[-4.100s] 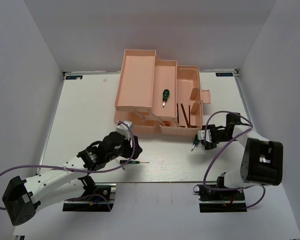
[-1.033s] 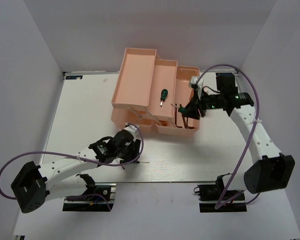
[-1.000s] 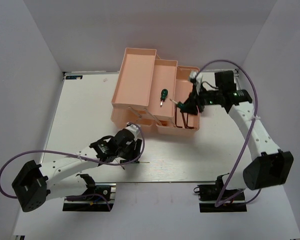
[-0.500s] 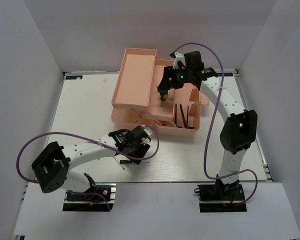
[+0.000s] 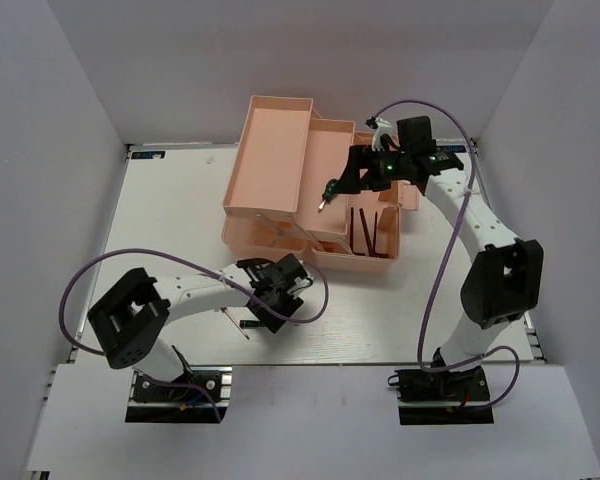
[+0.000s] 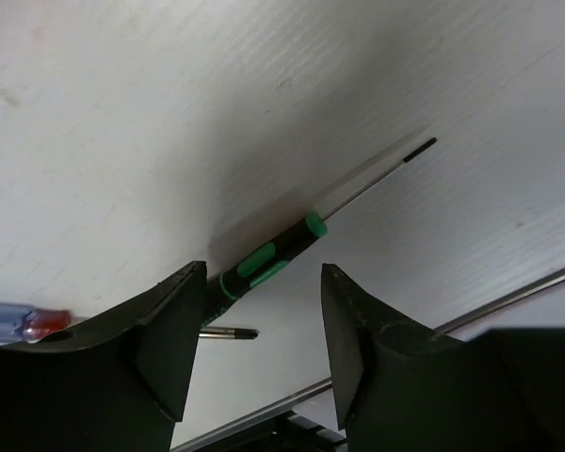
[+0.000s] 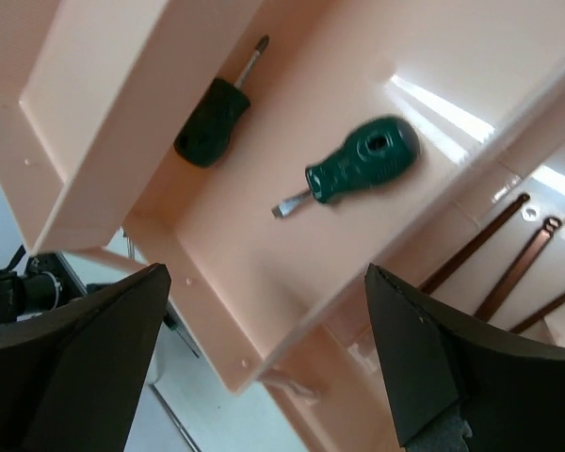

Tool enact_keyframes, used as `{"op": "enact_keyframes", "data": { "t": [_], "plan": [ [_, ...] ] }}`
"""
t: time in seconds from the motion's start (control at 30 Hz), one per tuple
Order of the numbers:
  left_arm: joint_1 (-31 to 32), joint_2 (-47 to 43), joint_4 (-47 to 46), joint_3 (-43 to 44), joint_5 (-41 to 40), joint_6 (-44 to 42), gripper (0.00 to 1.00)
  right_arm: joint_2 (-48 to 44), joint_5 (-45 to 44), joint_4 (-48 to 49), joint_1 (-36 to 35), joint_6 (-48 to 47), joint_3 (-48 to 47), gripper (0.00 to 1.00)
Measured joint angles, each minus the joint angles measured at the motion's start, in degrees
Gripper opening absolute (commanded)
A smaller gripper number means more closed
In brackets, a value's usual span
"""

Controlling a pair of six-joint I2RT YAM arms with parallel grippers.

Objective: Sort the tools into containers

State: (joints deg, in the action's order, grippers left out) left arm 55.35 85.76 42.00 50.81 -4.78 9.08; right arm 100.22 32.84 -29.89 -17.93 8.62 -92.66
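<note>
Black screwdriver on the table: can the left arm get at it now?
Probably yes. The left end effector hangs open, the screwdriver lies in the gap between its fingers, and nothing covers it.

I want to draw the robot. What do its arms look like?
The left arm and right arm are white tubes with chunky black joints. A thin purple cable loops along each. The left gripper and right gripper each have two dark wedge-shaped fingers. Green lights glow near the right wrist.
</note>
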Motion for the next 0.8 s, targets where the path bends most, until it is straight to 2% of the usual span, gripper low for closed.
{"op": "enact_keyframes", "data": {
  "t": [0.2,0.27,0.33,0.37,0.47,0.5,0.53,0.57,0.77,0.8],
  "plan": [
    [0.00,5.31,0.22,0.39,1.53,-1.49,0.57,-7.41,0.24,-0.02,3.30,-0.66,5.51,0.90],
    [0.00,5.51,0.22,0.59,1.84,-1.84,0.50,-10.05,0.33,0.33,4.22,-1.53,6.80,0.90],
    [0.00,6.14,0.33,1.05,2.32,-2.16,0.44,-13.40,0.68,1.18,5.40,-2.12,9.46,0.84],
    [0.00,6.43,0.42,1.33,2.51,-2.25,0.39,-14.75,0.85,1.40,5.81,-2.40,10.69,0.71],
    [0.00,7.23,0.66,2.05,2.78,-2.58,0.31,-18.38,1.99,2.23,7.39,-3.06,14.43,0.47],
    [0.00,7.50,0.81,2.29,2.84,-2.62,0.27,-19.32,2.34,2.62,7.89,-3.10,15.63,0.24],
    [0.09,7.69,0.96,2.54,2.95,-2.64,0.24,-20.24,2.58,3.08,8.35,-3.21,16.96,0.08],
    [0.15,7.85,1.07,2.69,2.95,-2.64,0.22,-20.98,2.89,3.06,8.70,-3.74,17.97,0.00],
    [0.87,8.02,1.36,3.65,2.95,-2.89,0.08,-25.83,3.13,2.80,11.13,-5.38,23.21,0.00],
    [1.05,7.85,1.27,4.24,3.21,-3.02,0.05,-26.99,3.19,2.82,11.52,-6.16,24.28,0.36]
  ]
}}
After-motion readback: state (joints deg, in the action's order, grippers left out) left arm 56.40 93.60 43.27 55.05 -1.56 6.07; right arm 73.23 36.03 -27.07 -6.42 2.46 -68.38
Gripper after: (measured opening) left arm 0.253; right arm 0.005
